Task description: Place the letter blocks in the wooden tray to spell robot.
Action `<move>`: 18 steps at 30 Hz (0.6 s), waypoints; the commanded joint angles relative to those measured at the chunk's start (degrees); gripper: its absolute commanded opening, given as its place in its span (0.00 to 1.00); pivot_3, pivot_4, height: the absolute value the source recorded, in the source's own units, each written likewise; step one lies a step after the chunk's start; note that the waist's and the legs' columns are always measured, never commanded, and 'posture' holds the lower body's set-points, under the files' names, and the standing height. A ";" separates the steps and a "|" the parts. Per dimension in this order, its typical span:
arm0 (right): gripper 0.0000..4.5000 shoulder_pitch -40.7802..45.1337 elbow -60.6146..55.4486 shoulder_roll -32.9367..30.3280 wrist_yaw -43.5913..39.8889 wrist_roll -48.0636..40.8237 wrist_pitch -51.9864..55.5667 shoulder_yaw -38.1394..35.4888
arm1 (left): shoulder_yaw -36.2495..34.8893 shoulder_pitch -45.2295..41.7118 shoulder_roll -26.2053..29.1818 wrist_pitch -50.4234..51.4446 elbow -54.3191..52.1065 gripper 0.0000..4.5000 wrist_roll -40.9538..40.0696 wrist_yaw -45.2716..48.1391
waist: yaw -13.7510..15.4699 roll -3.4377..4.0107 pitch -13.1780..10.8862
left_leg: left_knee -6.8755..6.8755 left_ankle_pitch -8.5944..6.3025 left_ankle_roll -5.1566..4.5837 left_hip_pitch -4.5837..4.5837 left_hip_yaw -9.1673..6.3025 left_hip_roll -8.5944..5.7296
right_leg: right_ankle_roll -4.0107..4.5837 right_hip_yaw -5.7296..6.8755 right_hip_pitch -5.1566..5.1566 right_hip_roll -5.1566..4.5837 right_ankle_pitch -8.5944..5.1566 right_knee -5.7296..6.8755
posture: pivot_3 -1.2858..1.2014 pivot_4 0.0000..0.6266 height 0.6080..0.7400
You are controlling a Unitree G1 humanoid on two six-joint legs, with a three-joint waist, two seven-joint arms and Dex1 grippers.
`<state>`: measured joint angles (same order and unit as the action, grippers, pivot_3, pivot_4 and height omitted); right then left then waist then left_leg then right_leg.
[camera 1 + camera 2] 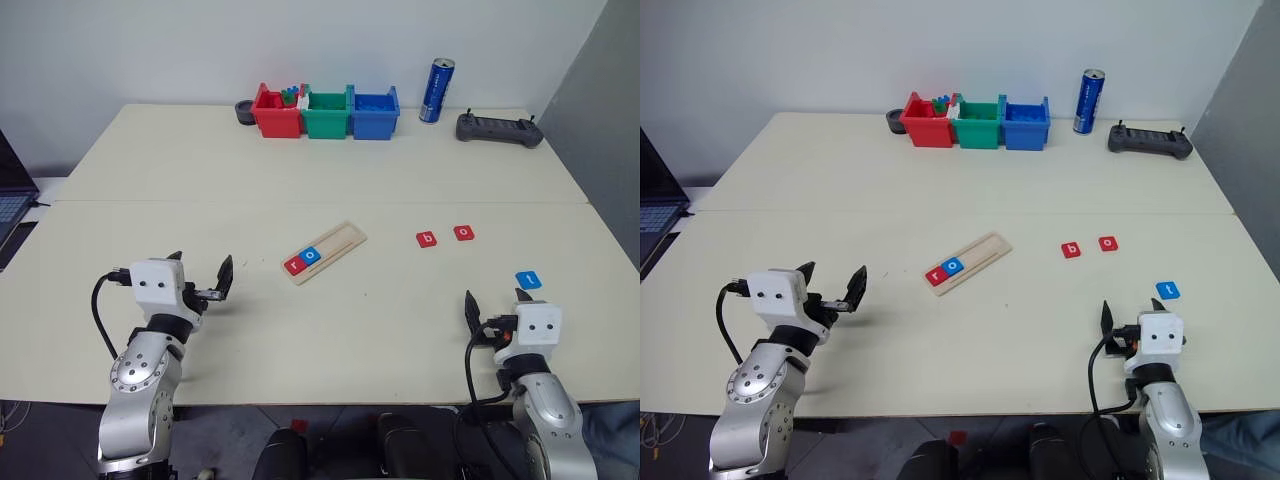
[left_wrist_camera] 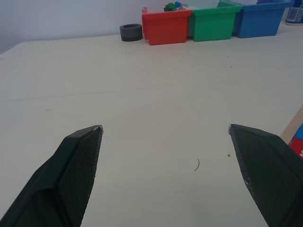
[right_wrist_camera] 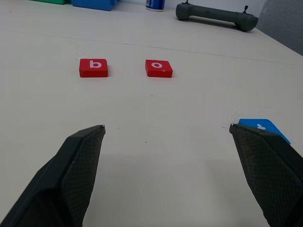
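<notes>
Wooden tray (image 1: 325,252) mid counter (image 1: 200,200) holds red "r" (image 1: 293,266) & blue "o" (image 1: 311,255). Red "b" (image 1: 427,239), red "o" (image 1: 464,233), blue "t" (image 1: 528,280) lie loose to its right, nothing in between. Far edge: red/green/blue bins (image 1: 325,112), blue can (image 1: 436,91), controller (image 1: 499,128). Left hand (image 1: 200,276) & right hand (image 1: 495,304) both released, empty.

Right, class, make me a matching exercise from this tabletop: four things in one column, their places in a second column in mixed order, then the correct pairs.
Things:
1. red r block
2. red b block
3. blue t block
4. blue can

Places:
A. on the bare table, just ahead of the right gripper
B. standing at the far edge, right of the blue bin
C. in the wooden tray, at its near end
D. on the bare table, beside the red o block

Pairs: 1-C, 2-D, 3-A, 4-B
</notes>
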<state>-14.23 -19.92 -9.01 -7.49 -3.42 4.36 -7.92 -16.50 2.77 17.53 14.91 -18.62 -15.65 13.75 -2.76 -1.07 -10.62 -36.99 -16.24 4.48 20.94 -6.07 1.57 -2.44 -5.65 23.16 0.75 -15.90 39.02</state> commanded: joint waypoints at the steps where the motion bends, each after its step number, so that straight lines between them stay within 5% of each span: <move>1: 0.99 0.58 -1.33 -0.23 -0.24 -0.31 -0.31 0.00 | -1.47 0.22 0.23 0.54 -2.80 1.00 -2.53 0.82 | 0.00 0.00 0.00 | 0.00 0.00 0.00 0.00 0.00 0.00 | 0.00 0.00 0.00 0.00 0.00 0.00 | 0.52 0.24 1.00; 13: 0.99 0.01 -2.32 -0.26 -0.54 0.67 -1.57 1.21 | 0.16 -1.49 4.44 3.13 -3.10 1.00 -4.89 6.54 | -0.01 0.00 0.00 | 0.00 0.00 0.00 0.00 0.00 0.00 | 0.00 0.00 0.00 0.00 0.00 0.00 | 0.52 0.24 1.00; 18: 0.99 2.32 -6.98 -6.15 -9.81 -5.45 2.25 2.78 | 4.21 -5.76 10.49 6.19 2.89 1.00 -5.53 15.46 | -0.19 0.00 0.00 | -0.01 0.00 0.00 0.00 0.01 -0.02 | -0.08 0.00 0.00 0.01 -0.05 0.00 | 0.52 0.24 1.00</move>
<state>-13.02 -22.28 -13.75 -13.35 -5.58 5.50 -5.77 -13.50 -1.51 26.80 20.87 -16.31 -20.33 26.27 -2.96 -1.07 -10.63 -37.01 -16.23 4.48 20.93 -6.06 1.56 -2.57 -5.64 23.15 0.78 -15.97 39.02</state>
